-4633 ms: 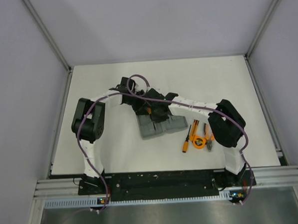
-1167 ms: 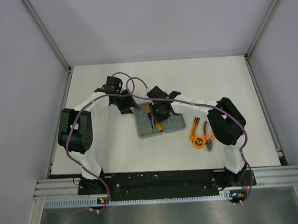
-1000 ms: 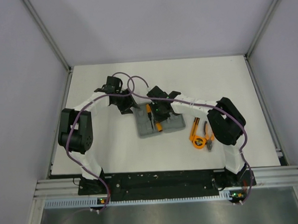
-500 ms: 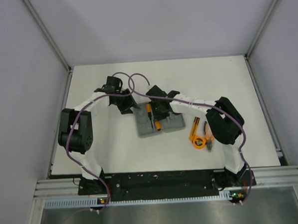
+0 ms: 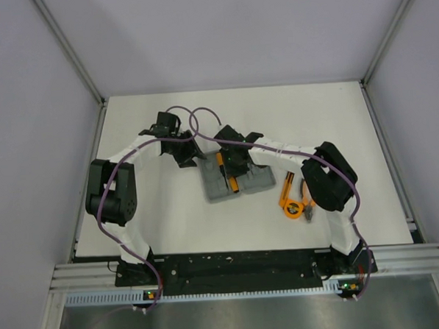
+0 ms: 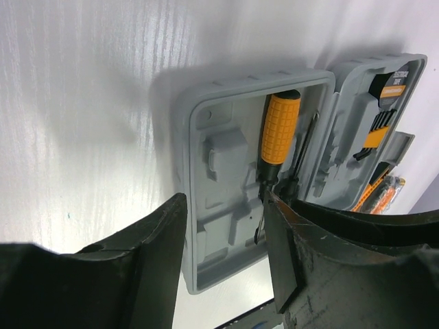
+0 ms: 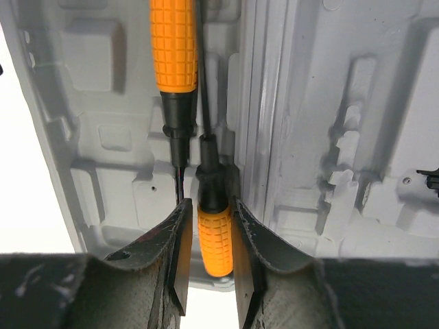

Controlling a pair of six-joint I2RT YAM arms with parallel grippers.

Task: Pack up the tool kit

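While the grey hinged case (image 5: 215,193) lies open and flat at the middle of the white surface (image 5: 328,122), two orange-handled screwdrivers rest in its left half, side by side along the hinge and head to tail. The thick screwdriver (image 7: 173,44) has its ribbed handle toward the far rim, with its shaft pointing near. The slim screwdriver (image 7: 215,238) lies just right of it, against the hinge, with its handle at the near rim and its shaft pointing far. The right gripper (image 7: 210,216) stands over that slim handle, its jaws set closely on either side of the orange grip. Whether they pinch it or merely flank it cannot be told from the wrist view. The left gripper (image 6: 225,226) hangs at the far left corner of the case, its jaws spread with nothing pinched between them. The right half of the case holds small black-and-orange pieces (image 6: 381,113) at its far end, too small to identify. On the surface just right of the case lie a round orange tape measure (image 5: 289,207) and, beside it, orange-handled pliers (image 5: 309,210), partly hidden under the right arm (image 5: 281,152).
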